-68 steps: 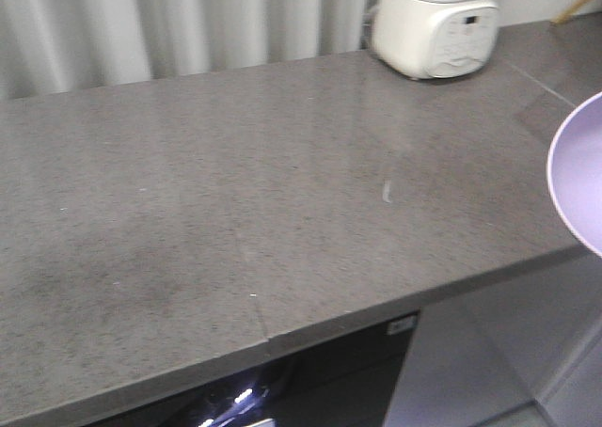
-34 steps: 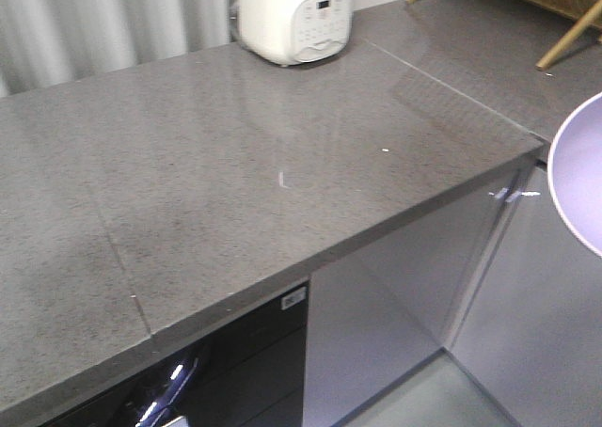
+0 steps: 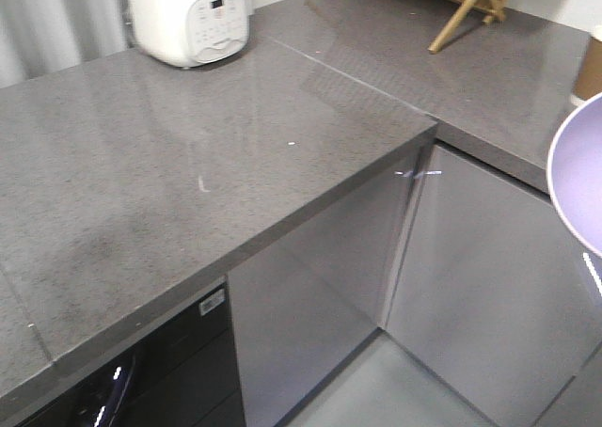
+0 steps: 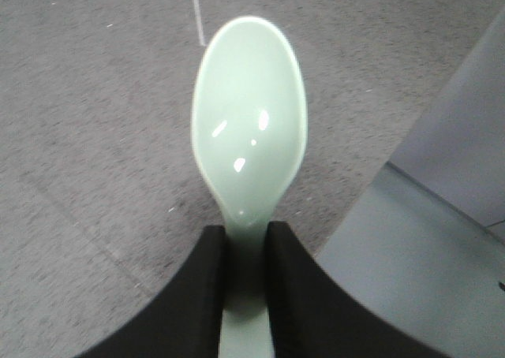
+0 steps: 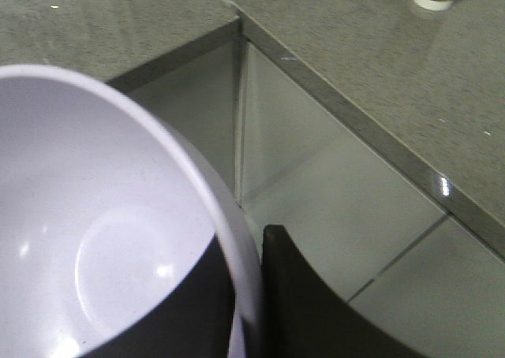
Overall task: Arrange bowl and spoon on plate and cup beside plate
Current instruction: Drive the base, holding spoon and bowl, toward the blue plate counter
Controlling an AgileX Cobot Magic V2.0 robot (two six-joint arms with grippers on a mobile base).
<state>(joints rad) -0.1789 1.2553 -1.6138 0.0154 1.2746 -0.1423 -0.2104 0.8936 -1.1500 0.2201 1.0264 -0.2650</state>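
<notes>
From where I stand, nothing here can be read. The white, rounded plastic rice cooker (image 3: 188,18) at the back of the grey speckled stone tabletop (image 3: 141,182) has a small dark display (image 3: 217,3) and rows of buttons (image 3: 214,29) on its front, but whatever is printed there is too small and blurred to make out. A little white sticker (image 3: 213,302) sits on the black front of the appliance (image 3: 169,380) under the tabletop edge; its marks are illegible as well.
</notes>
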